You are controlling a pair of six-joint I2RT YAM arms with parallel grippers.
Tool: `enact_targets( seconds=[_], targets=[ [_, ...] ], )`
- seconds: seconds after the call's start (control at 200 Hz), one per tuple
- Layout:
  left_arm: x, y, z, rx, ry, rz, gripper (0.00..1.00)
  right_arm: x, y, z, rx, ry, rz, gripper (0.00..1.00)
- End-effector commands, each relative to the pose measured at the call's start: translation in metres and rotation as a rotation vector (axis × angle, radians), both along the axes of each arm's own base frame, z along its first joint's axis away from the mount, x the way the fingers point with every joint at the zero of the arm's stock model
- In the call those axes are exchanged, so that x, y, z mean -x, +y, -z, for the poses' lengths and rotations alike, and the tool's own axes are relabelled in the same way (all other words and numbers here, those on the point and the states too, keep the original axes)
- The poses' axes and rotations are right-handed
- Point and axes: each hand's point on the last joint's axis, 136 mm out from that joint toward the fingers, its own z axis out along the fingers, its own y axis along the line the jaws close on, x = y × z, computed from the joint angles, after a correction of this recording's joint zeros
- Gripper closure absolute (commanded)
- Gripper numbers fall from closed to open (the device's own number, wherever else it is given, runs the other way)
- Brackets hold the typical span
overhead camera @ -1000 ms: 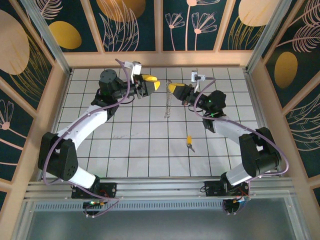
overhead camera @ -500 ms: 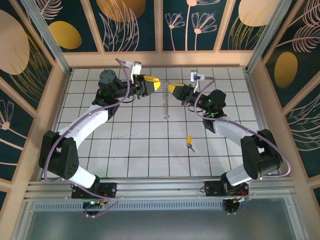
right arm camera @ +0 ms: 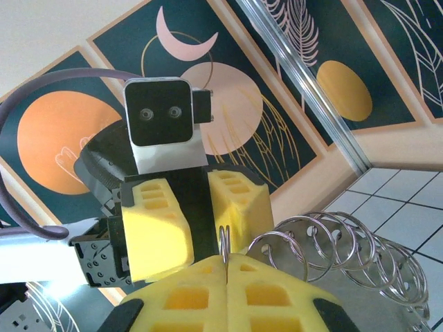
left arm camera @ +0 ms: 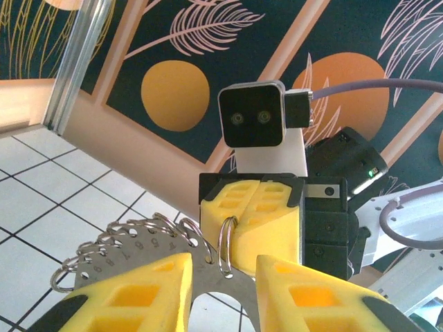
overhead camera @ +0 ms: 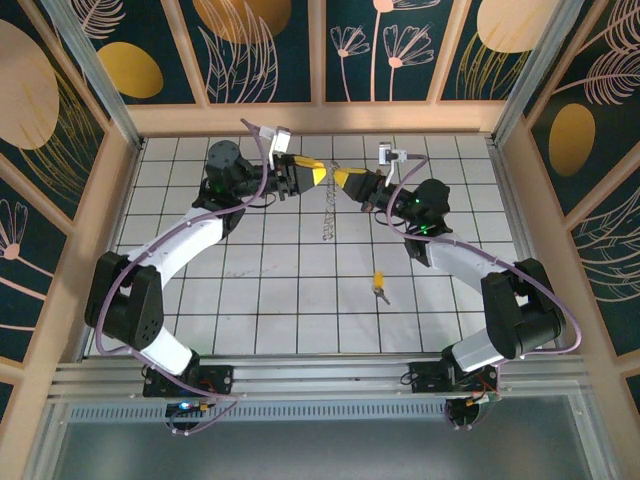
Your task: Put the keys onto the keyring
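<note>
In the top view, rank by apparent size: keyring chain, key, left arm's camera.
1. Keyring chain, the longest, hanging between the two grippers.
2. Left arm's camera and key look close in size; the camera sits nearer the lens, so I won't rank them.

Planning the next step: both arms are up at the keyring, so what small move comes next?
Probably close the left gripper onto the keyring: the right gripper already pinches one ring, while the key lies unpicked on the tiles.
</note>
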Motion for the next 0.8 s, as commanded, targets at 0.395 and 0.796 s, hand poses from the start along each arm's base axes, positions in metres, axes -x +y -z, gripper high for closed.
enact_targets(
  seconds=[0.395, 0.796],
  targets=[
    [0.004, -0.011, -0.012, 0.028, -0.05, 0.043, 0.7, 0.007, -0.001, -0.035, -0.034, -0.109, 0.004, 1.0],
    [0.004, -0.012, -0.018, 0.051, -0.062, 0.043, 0.7, 0.008, 0.0, -0.033, -0.028, -0.105, -0.002, 1.0]
  ],
)
